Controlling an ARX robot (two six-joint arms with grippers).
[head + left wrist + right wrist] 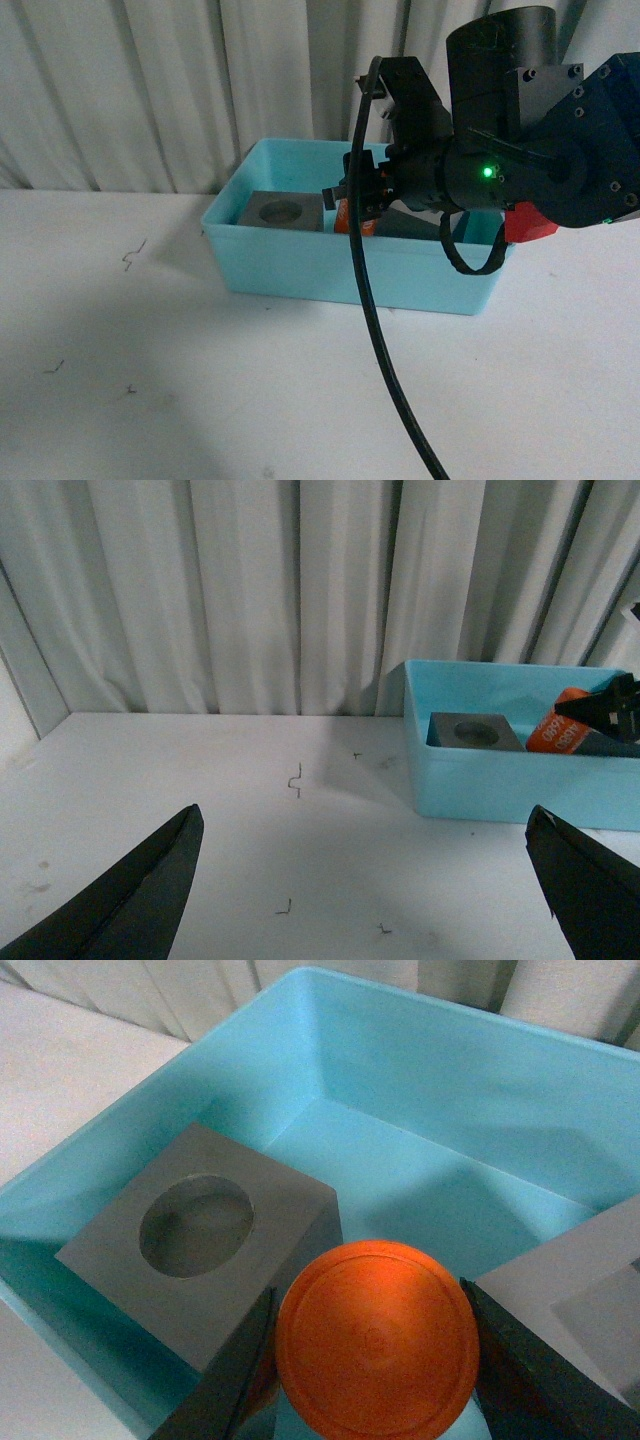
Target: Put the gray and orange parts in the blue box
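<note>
White pleated curtain behind, white table with few dark specks. Left tool hovers over bare table, spread wide, holding nothing, well apart from blue box. In box, left side: gray cube with round recess. Just beside it, orange cylinder clamped between fingers of right tool, above box floor (long axis runs toward wrist camera, flat end facing it). Second gray cube on other side. Release drops straight down; gap between cubes narrow, cubes could catch it.
</note>
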